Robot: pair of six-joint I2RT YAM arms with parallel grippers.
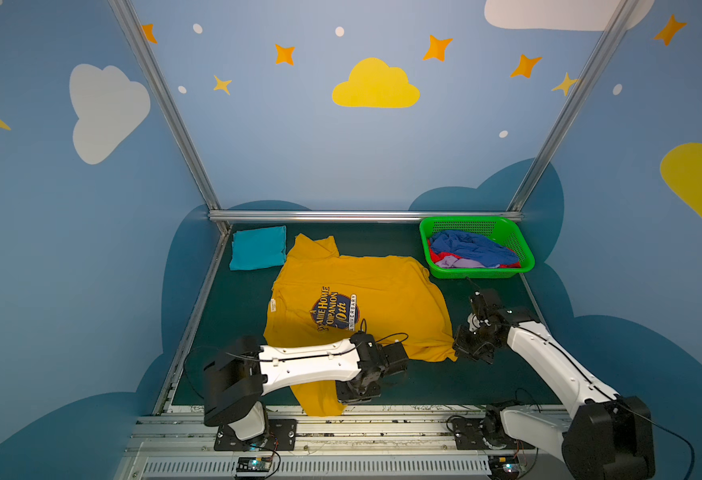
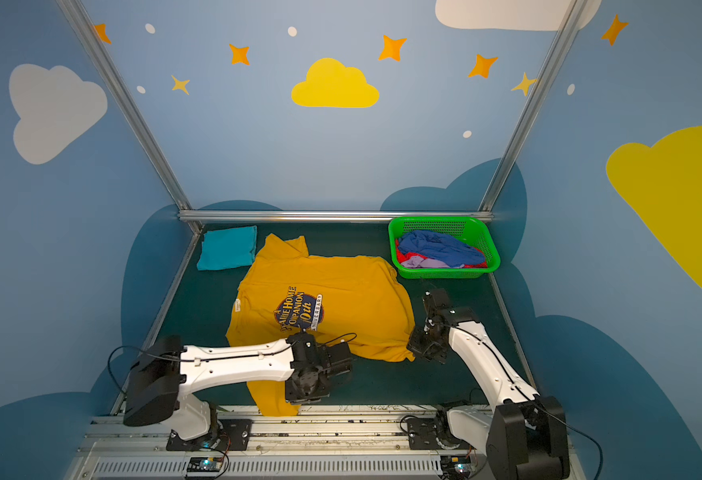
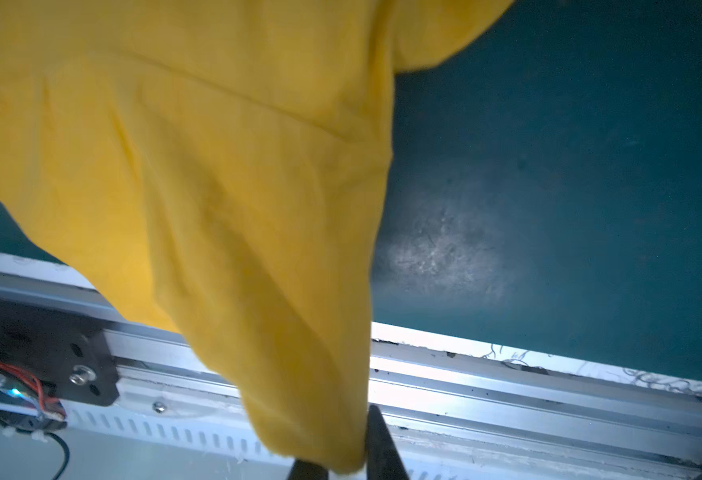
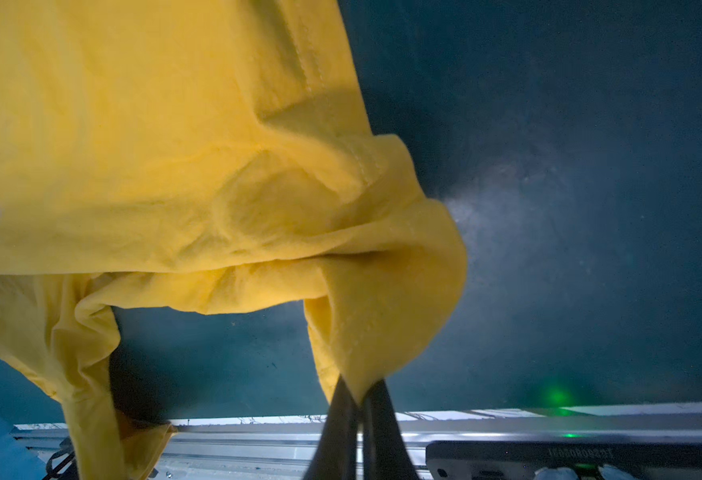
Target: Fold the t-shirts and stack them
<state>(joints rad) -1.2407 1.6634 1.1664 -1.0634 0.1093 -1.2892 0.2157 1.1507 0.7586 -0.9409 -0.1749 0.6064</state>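
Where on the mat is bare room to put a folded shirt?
Bare mat lies behind the yellow shirt, between the teal shirt and the basket; also in front of it, by the front rail. The middle is crowded with that shirt.

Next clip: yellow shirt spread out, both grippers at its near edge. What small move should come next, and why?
Probably finish opening the left gripper and back it off the cloth. Its jaws stand parted around a sleeve of the yellow t-shirt that drapes over the front rail. The right gripper is shut on the hem corner, so that side seems secured.
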